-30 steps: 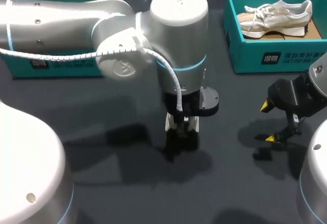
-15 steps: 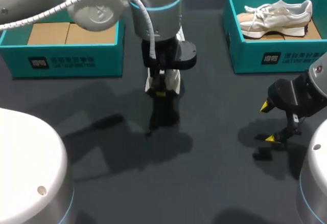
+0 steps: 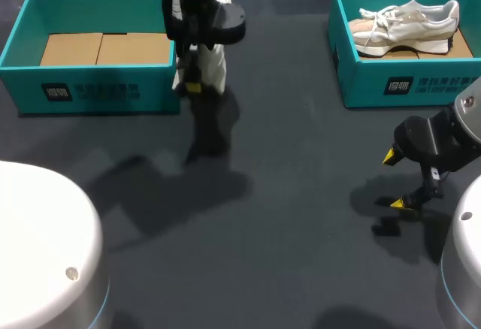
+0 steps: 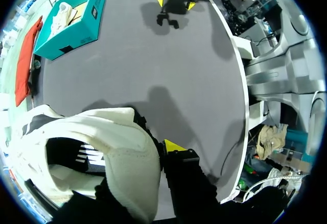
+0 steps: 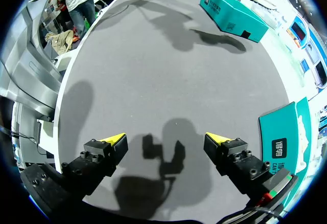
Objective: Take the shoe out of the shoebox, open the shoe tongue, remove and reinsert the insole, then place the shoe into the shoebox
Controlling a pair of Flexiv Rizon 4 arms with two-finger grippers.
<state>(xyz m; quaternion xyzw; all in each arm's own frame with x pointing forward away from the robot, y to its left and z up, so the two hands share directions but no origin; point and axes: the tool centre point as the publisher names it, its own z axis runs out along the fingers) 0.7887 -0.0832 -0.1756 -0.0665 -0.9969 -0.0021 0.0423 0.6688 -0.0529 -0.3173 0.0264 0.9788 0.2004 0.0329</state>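
My left gripper [image 3: 192, 83] is shut on a white shoe [image 3: 216, 64] and holds it above the table, right beside the right-hand wall of the left teal shoebox [image 3: 90, 92]. That box shows only brown cardboard inside. In the left wrist view the shoe [image 4: 107, 147] fills the space between the fingers; one yellow fingertip [image 4: 173, 146] shows against its collar and the other is hidden behind it. My right gripper [image 3: 398, 180] hangs open low over the table at the right, its fingers [image 5: 115, 141] wide apart with nothing between them.
A second teal shoebox [image 3: 406, 81] stands at the back right with a white-and-tan shoe [image 3: 406, 19] lying in it. Bare dark tabletop [image 3: 285, 216] stretches between the two arms.
My left arm has carried the shoe from the table's middle toward the far left, up to the left shoebox. The right arm has not moved.
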